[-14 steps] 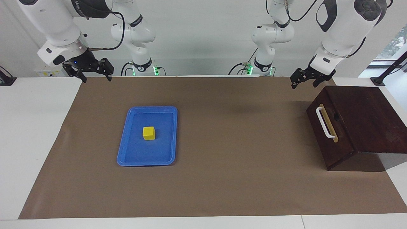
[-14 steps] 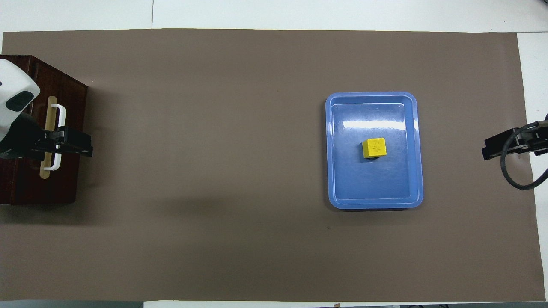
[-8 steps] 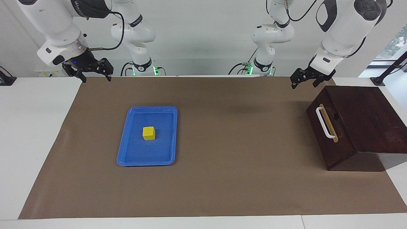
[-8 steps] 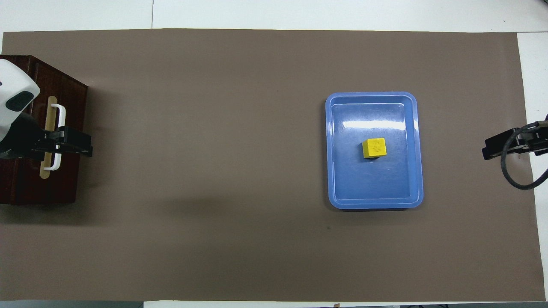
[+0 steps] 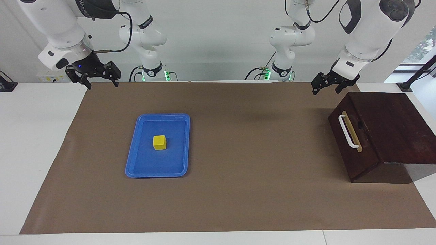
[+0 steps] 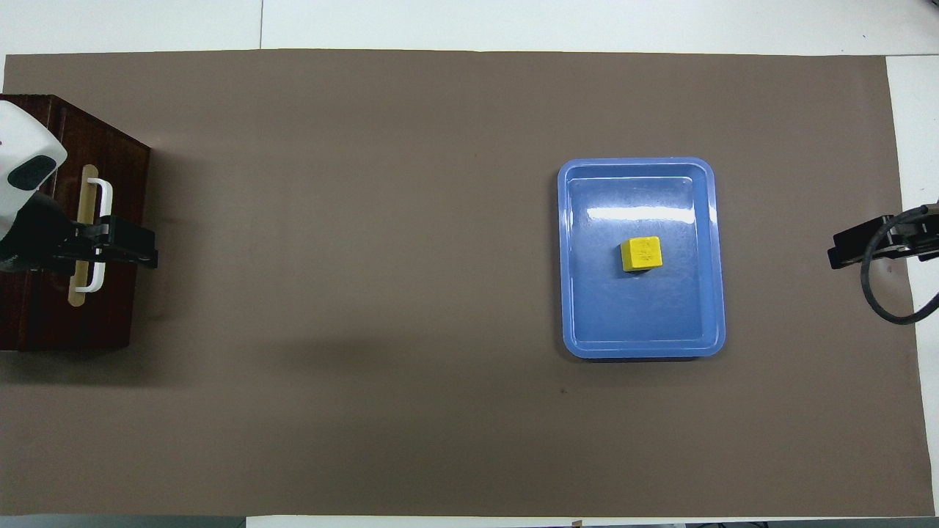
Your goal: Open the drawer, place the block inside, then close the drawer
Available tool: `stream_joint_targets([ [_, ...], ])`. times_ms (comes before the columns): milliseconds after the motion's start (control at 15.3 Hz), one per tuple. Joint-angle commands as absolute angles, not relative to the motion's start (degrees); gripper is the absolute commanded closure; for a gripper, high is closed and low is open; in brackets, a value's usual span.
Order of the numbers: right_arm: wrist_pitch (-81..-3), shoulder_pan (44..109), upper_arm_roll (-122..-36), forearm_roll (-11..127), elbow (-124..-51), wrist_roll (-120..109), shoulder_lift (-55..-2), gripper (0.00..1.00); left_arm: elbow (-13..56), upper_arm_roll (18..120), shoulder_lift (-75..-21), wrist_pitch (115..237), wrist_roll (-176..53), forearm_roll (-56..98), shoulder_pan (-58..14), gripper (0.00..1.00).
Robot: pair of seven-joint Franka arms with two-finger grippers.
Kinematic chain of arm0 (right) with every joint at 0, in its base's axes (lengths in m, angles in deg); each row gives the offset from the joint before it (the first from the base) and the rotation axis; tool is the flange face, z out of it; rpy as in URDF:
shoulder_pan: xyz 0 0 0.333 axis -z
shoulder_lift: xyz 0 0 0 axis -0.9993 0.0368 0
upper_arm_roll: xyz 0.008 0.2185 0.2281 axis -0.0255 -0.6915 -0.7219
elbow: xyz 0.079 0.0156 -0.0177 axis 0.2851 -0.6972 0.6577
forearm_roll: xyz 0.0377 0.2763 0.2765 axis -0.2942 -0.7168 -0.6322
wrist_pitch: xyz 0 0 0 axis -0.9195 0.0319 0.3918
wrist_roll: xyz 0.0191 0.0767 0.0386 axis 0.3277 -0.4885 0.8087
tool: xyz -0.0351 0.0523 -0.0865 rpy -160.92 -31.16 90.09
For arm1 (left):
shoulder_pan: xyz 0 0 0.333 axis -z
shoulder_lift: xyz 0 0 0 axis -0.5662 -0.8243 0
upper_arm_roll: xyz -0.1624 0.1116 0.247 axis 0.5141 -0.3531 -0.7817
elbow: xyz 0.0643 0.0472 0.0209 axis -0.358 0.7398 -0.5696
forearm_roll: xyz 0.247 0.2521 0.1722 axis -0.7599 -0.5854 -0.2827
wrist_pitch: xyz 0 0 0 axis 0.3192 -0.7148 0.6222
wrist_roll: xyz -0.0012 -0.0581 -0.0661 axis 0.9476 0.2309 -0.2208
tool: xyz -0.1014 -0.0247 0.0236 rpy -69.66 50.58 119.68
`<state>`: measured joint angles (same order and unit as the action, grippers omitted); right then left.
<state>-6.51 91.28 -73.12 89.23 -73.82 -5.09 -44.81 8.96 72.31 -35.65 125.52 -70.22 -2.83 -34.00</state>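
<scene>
White wall (image 5: 218, 41), white table (image 5: 37, 143), brown mat (image 5: 238, 153)

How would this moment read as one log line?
drawer: shut | block: in blue tray | left gripper: raised near box | right gripper: waiting

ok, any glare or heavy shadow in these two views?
Overhead view: a bright streak of glare across the blue tray floor, just farther from the robots than the yellow cube; a soft shadow on the brown mat beside the drawer box. Facing view: no glare on the tray, faint shadow on the mat beside the box.
</scene>
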Motion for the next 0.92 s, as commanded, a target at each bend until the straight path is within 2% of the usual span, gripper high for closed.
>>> stream_joint_targets([
  [0,-7.45,92.64,-73.58,85.51,-76.45,-11.55,-45.81,0.0,11.86,71.69,-34.81,129.29,-70.67,-3.92,-33.78,0.0],
  [262,-10.43,96.93,-72.96,75.05,-85.31,-31.17,-47.74,0.0,15.82,71.86,-36.21,137.28,-72.07,-10.24,-33.16,0.0],
  [524,-13.68,99.4,-72.96,66.69,-89.54,-48.58,-43.36,0.0,16.8,71.86,-42.08,143.71,-72.52,-17.36,-33.16,0.0],
  [852,-24.57,100.19,-72.87,54.92,-100.34,-60.3,-40.19,0.0,20.05,71.86,-46.32,153.56,-73.92,-25.98,-34.65,0.0],
])
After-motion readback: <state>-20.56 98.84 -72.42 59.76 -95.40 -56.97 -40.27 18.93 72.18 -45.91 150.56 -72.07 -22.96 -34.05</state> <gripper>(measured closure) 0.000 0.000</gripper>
